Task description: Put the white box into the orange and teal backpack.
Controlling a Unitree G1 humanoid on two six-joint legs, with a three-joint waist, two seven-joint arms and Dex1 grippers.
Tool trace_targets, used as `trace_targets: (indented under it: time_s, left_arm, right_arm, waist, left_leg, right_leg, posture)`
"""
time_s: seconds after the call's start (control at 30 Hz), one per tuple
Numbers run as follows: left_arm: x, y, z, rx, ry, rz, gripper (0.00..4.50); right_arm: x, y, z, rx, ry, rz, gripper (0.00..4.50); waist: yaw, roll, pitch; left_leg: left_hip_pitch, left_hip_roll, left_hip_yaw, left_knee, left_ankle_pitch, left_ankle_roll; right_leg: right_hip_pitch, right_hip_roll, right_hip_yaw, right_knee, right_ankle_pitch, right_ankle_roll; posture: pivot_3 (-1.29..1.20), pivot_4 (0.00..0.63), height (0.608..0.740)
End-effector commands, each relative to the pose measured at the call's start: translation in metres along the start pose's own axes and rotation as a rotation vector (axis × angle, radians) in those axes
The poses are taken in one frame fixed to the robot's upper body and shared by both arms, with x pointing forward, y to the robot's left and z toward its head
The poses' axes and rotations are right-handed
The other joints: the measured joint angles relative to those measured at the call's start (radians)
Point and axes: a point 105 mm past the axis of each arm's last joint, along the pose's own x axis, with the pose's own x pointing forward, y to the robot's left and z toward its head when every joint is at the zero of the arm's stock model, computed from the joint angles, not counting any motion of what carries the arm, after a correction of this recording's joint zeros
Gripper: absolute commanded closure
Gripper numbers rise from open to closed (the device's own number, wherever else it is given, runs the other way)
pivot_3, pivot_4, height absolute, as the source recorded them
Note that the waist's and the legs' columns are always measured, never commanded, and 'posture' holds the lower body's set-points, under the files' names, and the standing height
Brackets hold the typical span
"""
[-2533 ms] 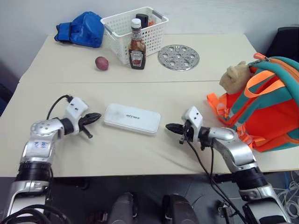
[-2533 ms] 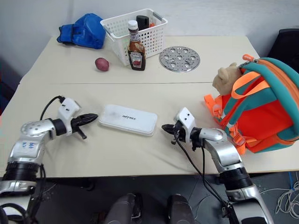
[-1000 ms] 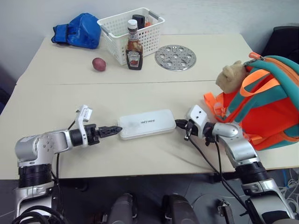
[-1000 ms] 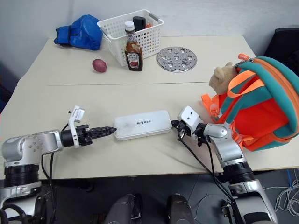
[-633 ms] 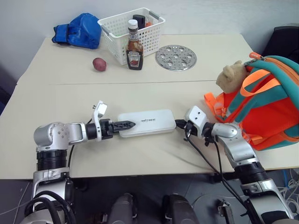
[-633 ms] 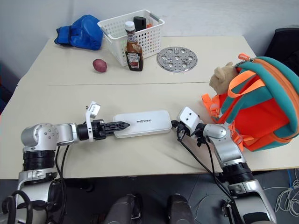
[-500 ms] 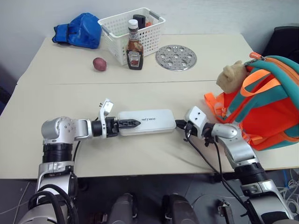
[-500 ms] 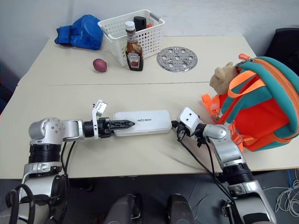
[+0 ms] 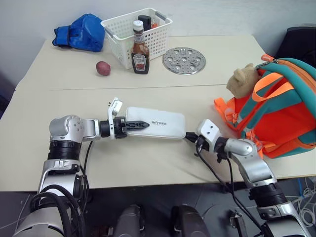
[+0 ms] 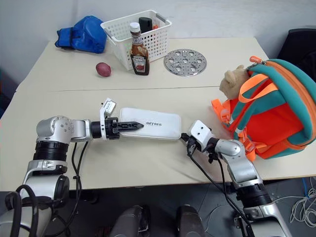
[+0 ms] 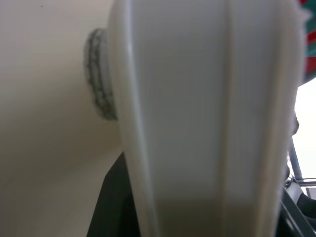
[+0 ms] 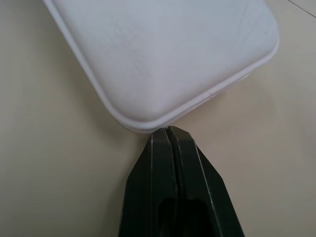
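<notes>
The white box [image 9: 165, 124] lies on the table in front of me with its left end raised, lettering up. My left gripper [image 9: 142, 124] is shut on its left end, one black finger lying across the top and the box [image 11: 207, 113] wedged between the fingers in the left wrist view. My right gripper [image 9: 189, 138] is shut, with its tip [image 12: 169, 131] against the rounded near-right corner of the box [image 12: 163, 54]. The orange and teal backpack [image 9: 284, 111] stands at the right edge of the table, a tan plush toy [image 9: 242, 80] on its side facing the box.
At the back of the table stand a white lattice basket [image 9: 123, 24], a ketchup bottle [image 9: 139, 47], a blue glove [image 9: 79, 32], a small red potato [image 9: 102, 68] and a perforated metal disc [image 9: 184, 54]. A seam [image 9: 148, 88] runs across the table.
My left gripper slid onto the box's left end and closed on it. The box swung slightly, its left end rising and moving away. My right gripper drew back a little toward the front edge.
</notes>
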Motion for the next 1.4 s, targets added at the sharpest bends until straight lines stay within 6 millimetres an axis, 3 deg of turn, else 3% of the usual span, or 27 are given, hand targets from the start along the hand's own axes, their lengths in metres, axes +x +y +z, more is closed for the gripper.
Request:
trace_targets:
  time_s: [0.03,0.17,0.27,0.4,0.47,0.53,0.63,0.67,0.77,0.9,1.17,1.27,1.4]
  left_arm:
    - [-0.006,-0.017,0.004,0.06,-0.018,-0.059,3.18]
    - [-0.024,-0.037,0.002,0.099,-0.061,-0.139,3.18]
    - [-0.041,-0.051,-0.006,0.169,-0.07,-0.154,3.18]
    - [-0.063,-0.07,-0.01,0.268,-0.164,-0.181,3.18]
    - [-0.067,-0.074,-0.011,0.289,-0.191,-0.18,3.18]
    - [-0.072,-0.078,-0.012,0.316,-0.231,-0.169,3.18]
    - [-0.074,-0.085,-0.01,0.349,-0.279,-0.172,3.18]
    - [-0.073,-0.087,-0.01,0.358,-0.287,-0.17,3.18]
    - [-0.066,-0.093,-0.014,0.382,-0.269,-0.186,3.18]
    - [-0.057,-0.094,-0.013,0.404,-0.256,-0.179,3.18]
    - [-0.064,-0.095,-0.001,0.435,-0.297,-0.146,3.18]
    - [-0.071,-0.094,0.002,0.443,-0.309,-0.119,3.18]
    - [-0.077,-0.092,0.003,0.452,-0.324,-0.079,3.18]
  right_arm:
    - [-0.015,-0.004,0.013,0.009,-0.05,-0.04,4.5]
    - [-0.045,-0.005,0.021,0.076,-0.07,-0.106,4.5]
    - [-0.073,0.005,0.026,0.157,-0.067,-0.105,3.92]
    - [-0.13,0.008,0.021,0.274,-0.005,-0.215,2.55]
    - [-0.146,0.006,0.02,0.315,0.007,-0.261,1.92]
    - [-0.171,-0.005,0.019,0.371,0.011,-0.356,1.22]
    - [-0.193,-0.024,0.021,0.414,-0.017,-0.49,0.14]
    - [-0.197,-0.029,0.022,0.421,-0.026,-0.52,0.03]
    - [-0.19,-0.046,0.027,0.463,-0.095,-0.572,0.03]
    - [-0.164,-0.069,0.029,0.556,-0.217,-0.606,0.03]
    - [-0.132,-0.109,0.027,0.646,-0.337,-0.68,0.03]
    - [-0.124,-0.113,0.03,0.613,-0.363,-0.661,0.64]
    - [-0.115,-0.107,0.035,0.559,-0.37,-0.58,1.99]
  waist:
    - [0.0,0.0,0.0]
    - [0.001,0.0,0.0]
    - [0.001,-0.001,0.0]
    - [0.007,-0.001,0.0]
    - [0.015,-0.001,0.0]
    - [0.023,-0.001,0.0]
    - [0.027,-0.001,0.0]
    - [0.027,-0.001,0.0]
    - [0.026,-0.001,0.0]
    - [0.022,-0.002,0.0]
    - [0.022,-0.002,0.0]
    - [0.022,-0.002,0.0]
    - [0.022,-0.001,0.0]
  left_leg:
    - [0.0,0.0,0.0,0.0,0.0,0.0]
    - [-0.002,0.0,-0.001,-0.002,0.0,0.0]
    - [-0.002,0.0,-0.001,-0.001,0.0,0.0]
    - [0.0,0.0,-0.003,-0.003,0.0,0.0]
    - [-0.001,0.0,-0.003,-0.003,0.0,0.0]
    - [0.0,0.0,-0.002,-0.002,-0.001,0.001]
    - [0.0,0.0,-0.002,-0.002,-0.001,0.001]
    - [0.0,0.0,-0.002,-0.002,-0.001,0.001]
    - [0.0,-0.001,-0.002,-0.002,0.0,0.001]
    - [0.0,0.0,-0.001,-0.003,0.0,0.0]
    - [-0.001,-0.001,0.0,-0.003,0.001,0.0]
    - [-0.001,-0.001,0.0,-0.003,0.001,0.0]
    - [-0.001,0.0,-0.001,-0.003,0.001,0.0]
  right_leg:
    - [0.0,0.0,0.0,0.0,0.0,0.0]
    - [-0.001,0.0,0.0,0.0,0.0,0.0]
    - [-0.001,0.0,0.0,-0.001,0.0,0.0]
    - [0.001,0.0,0.0,-0.003,0.0,0.0]
    - [0.001,-0.001,0.0,-0.004,0.0,0.0]
    - [0.002,-0.001,0.001,-0.005,0.0,-0.001]
    - [0.003,-0.001,0.002,-0.005,-0.001,-0.001]
    - [0.003,-0.001,0.002,-0.005,-0.001,-0.001]
    - [0.003,-0.001,0.002,-0.005,-0.001,-0.001]
    - [0.002,0.0,0.002,-0.004,-0.001,-0.001]
    - [0.0,0.0,0.002,-0.003,-0.001,-0.001]
    - [0.0,0.0,0.002,-0.003,-0.001,-0.001]
    - [0.0,0.0,0.002,-0.003,-0.001,-0.001]
  posture:
    - [0.0,0.15,0.74]
    - [0.0,0.15,0.74]
    - [0.0,0.15,0.74]
    - [0.0,0.15,0.74]
    - [0.0,0.15,0.74]
    - [0.0,0.15,0.74]
    - [0.0,0.15,0.74]
    - [0.0,0.15,0.74]
    - [0.0,0.15,0.74]
    - [0.0,0.15,0.74]
    - [0.0,0.15,0.74]
    - [0.0,0.15,0.74]
    - [0.0,0.15,0.74]
